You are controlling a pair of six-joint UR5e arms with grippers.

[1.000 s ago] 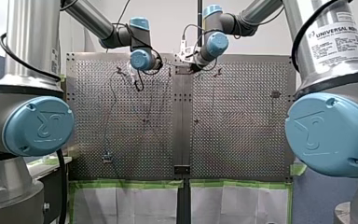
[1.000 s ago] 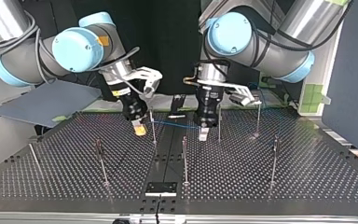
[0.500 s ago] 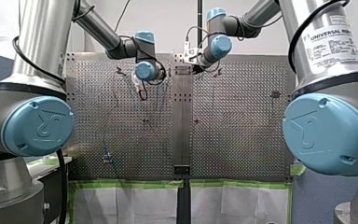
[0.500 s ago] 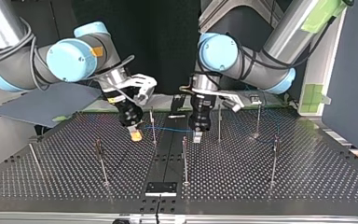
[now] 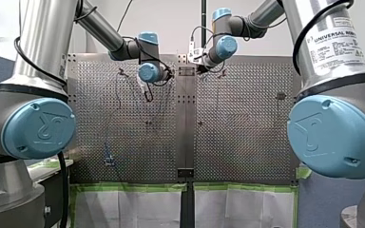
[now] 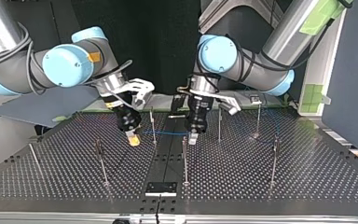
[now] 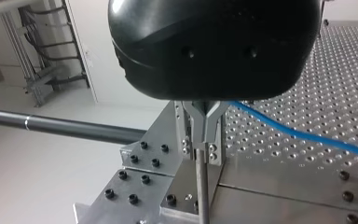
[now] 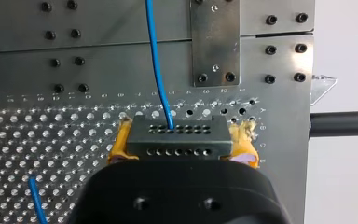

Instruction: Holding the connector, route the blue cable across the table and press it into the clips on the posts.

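My right gripper (image 8: 182, 138) is shut with its yellow pads (image 8: 120, 143) on a dark grey connector (image 8: 179, 134), and the blue cable (image 8: 156, 60) leaves the connector's face. In the top view that gripper (image 6: 133, 139) hangs low over the plate, left of a thin post (image 6: 153, 126). The blue cable (image 6: 168, 133) runs taut past this post to my left gripper (image 6: 193, 138). In the left wrist view, my left gripper's (image 7: 204, 139) metal fingers are pinched together, the blue cable (image 7: 298, 134) comes out beside them, and a post (image 7: 201, 186) stands just under the tips.
Several more thin posts rise from the perforated table (image 6: 261, 177), among them one near the middle (image 6: 184, 158), one beside my left gripper (image 6: 219, 123) and one at the top view's right (image 6: 274, 158). A small black bracket (image 6: 161, 188) sits at the near edge.
In the top view both grippers have shifted to the view's left, the right one also toward the near edge. The cable stays stretched between them.
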